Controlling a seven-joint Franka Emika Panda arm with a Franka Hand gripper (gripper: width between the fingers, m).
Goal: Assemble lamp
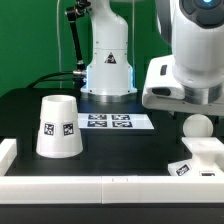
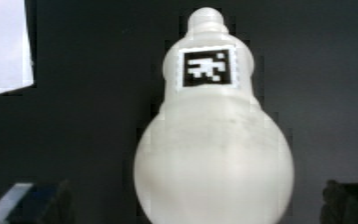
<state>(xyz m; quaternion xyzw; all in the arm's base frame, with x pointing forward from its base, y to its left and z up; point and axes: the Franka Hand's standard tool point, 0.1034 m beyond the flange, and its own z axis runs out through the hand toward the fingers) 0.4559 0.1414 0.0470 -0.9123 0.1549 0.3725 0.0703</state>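
The white bulb [image 2: 215, 150] fills the wrist view, with a black-and-white tag [image 2: 206, 68] on its narrow end. My gripper [image 2: 190, 206] is open; its dark fingers [image 2: 37, 202] stand on either side of the bulb's wide body, with a gap on each side. In the exterior view the white hand [image 1: 186, 88] hangs over the round bulb [image 1: 196, 125] at the right. The flat square base [image 1: 203, 157] with a tag lies just in front of the bulb. I cannot tell whether bulb and base touch. The tapered shade [image 1: 59, 126] stands wide end down at the left.
The marker board [image 1: 120, 122] lies flat in the middle of the black table. A low white wall [image 1: 90, 187] runs along the front and the left side. The arm's white pedestal [image 1: 108, 65] stands at the back before a green backdrop.
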